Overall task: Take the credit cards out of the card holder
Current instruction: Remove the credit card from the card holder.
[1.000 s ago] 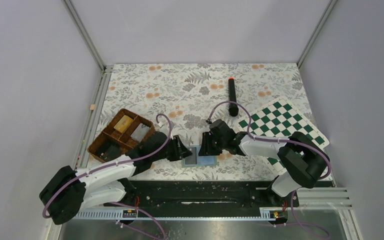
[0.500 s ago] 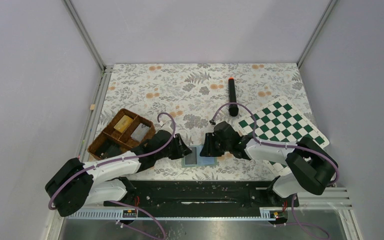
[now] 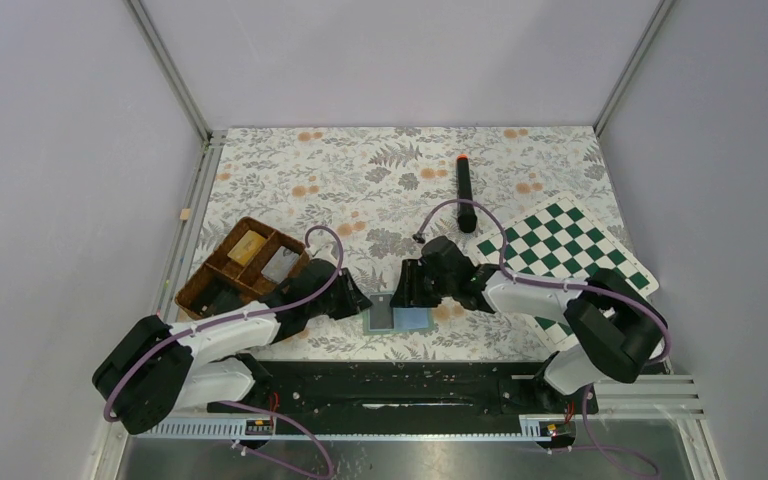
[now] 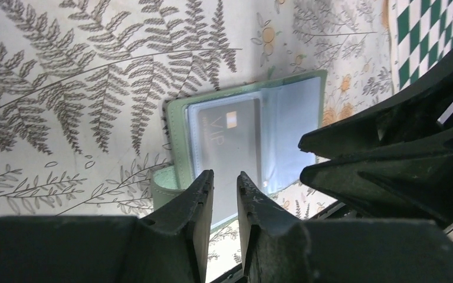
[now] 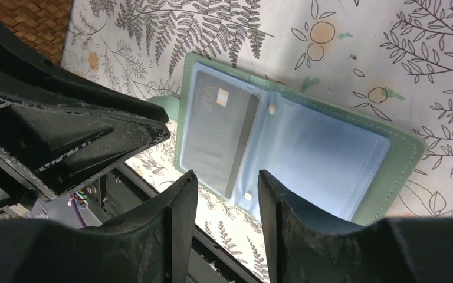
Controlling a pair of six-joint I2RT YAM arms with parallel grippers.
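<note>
The card holder (image 3: 400, 318) lies open flat on the floral cloth near the table's front edge, sage-green with a light blue inner panel (image 5: 324, 150). One grey credit card (image 4: 227, 138) marked VIP sits under the clear sleeve of its left panel (image 5: 215, 138). My left gripper (image 4: 224, 177) hovers over that card's near end, jaws a narrow gap apart with nothing between them. My right gripper (image 5: 227, 177) stands open above the holder's back half, close to the fold, holding nothing. Both grippers (image 3: 355, 300) (image 3: 412, 292) crowd the holder from either side.
A brown wicker tray (image 3: 200, 285) at the left holds a yellowish-tan block (image 3: 248, 245) and a silvery flat piece (image 3: 278, 264). A green chessboard (image 3: 560, 245) lies at the right. A black marker with an orange tip (image 3: 465, 190) lies behind it. The black base rail (image 3: 400, 375) runs along the front.
My left gripper's jaws have narrowed and it has drawn slightly to the left. My right gripper's jaws have widened. The card holder has stayed in place.
</note>
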